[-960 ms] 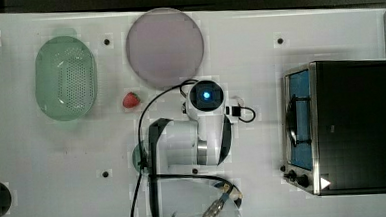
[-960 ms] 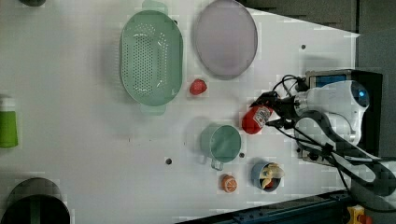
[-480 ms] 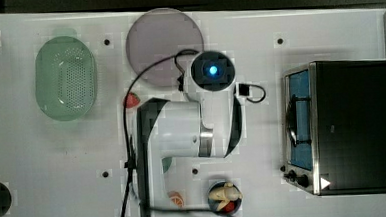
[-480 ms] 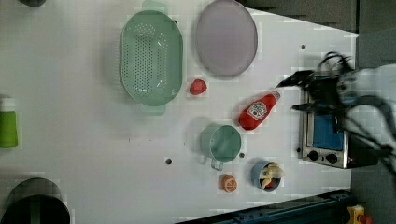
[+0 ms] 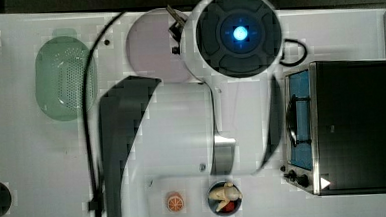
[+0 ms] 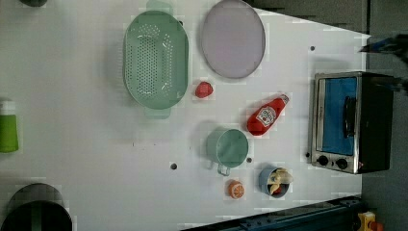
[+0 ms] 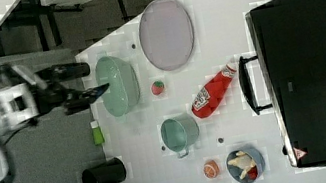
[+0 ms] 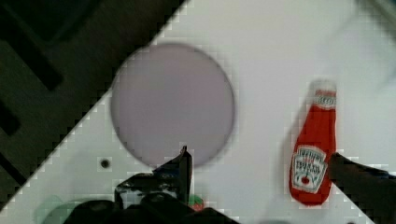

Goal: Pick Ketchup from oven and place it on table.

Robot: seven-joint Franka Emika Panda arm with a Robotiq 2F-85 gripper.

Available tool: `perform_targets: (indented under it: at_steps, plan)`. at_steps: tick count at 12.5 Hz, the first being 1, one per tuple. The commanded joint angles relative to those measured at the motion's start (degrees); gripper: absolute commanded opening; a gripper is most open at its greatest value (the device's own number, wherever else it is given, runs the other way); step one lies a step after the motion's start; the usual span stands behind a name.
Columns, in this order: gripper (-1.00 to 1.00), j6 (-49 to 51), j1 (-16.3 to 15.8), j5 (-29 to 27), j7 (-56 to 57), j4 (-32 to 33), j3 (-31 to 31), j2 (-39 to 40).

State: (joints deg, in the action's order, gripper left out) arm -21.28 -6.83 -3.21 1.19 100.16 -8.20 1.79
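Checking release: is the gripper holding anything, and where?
Nothing held. The ketchup lies on its side on the table, apart from the open gripper.

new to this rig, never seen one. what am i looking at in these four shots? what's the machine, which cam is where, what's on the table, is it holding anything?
The machine is a single robot arm with a two-fingered gripper. Three cameras stand off the arm and look at the white table; the fourth rides on the wrist and looks down past the fingers. In the top view the arm's white body blocks much of the table.

On the table: the ketchup, lying on its side in front of the oven, whose door is shut. Also a pale purple plate, a green colander, a strawberry, a green cup, an orange piece and a small blue bowl of toy food.

The gripper holds nothing: its fingers are apart, above the table.
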Motion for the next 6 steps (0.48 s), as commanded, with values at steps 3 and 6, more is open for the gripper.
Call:
perform_targets:
  at_steps: [3,6]
  plan:
    - [1.00,15.1,0.0,-0.6,-0.3,-7.2,-0.7,1.4]
    - [1.00,22.2,0.1,-0.6,-0.3,-10.6,-1.5,1.4]
